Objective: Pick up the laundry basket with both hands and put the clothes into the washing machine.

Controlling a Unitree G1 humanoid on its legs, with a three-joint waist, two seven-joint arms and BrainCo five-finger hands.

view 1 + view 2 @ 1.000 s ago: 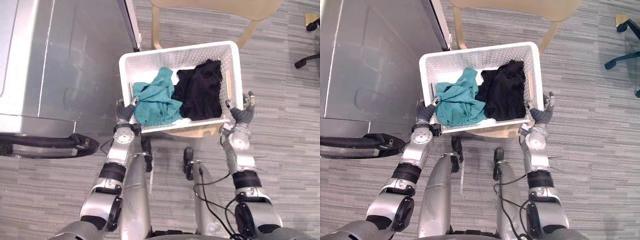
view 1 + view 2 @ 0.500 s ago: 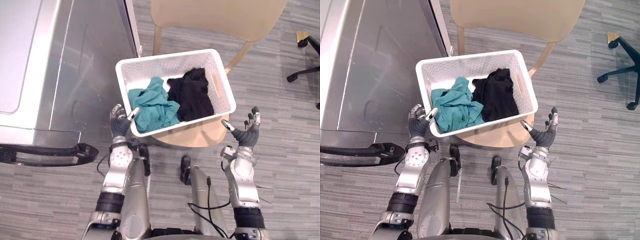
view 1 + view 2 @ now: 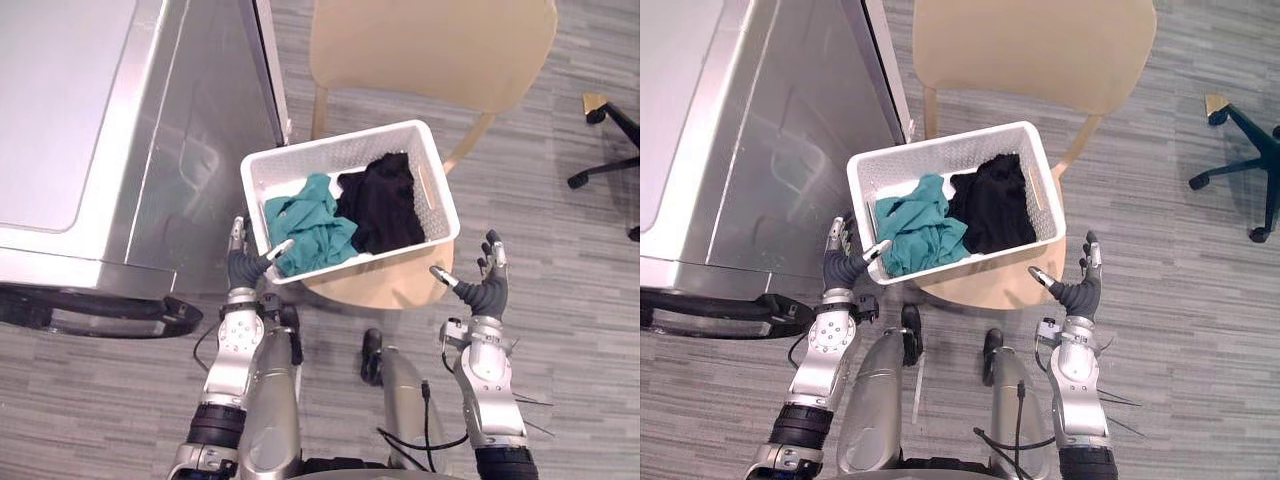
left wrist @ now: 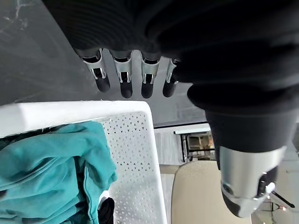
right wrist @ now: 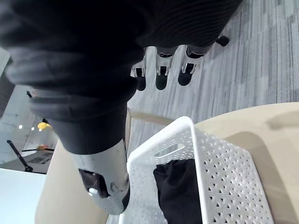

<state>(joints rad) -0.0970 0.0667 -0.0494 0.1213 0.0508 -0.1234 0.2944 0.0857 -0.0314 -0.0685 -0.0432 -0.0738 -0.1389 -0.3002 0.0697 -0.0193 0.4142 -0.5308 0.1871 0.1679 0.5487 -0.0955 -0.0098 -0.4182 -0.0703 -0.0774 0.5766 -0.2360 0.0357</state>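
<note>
One white, perforated plastic laundry basket [image 3: 335, 163] sits on a tan wooden chair [image 3: 430, 45], holding two crumpled garments: a teal cloth [image 3: 310, 232] and a black cloth [image 3: 385, 200]. The left hand [image 3: 243, 268] is at the basket's near corner, fingers straight. The right hand [image 3: 487, 292] is splayed, off to the basket's other side. One silver metal washing machine [image 3: 90, 130] stands beyond the left hand.

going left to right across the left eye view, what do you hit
washing machine → left hand → teal garment → black garment → right hand → office chair base
</note>
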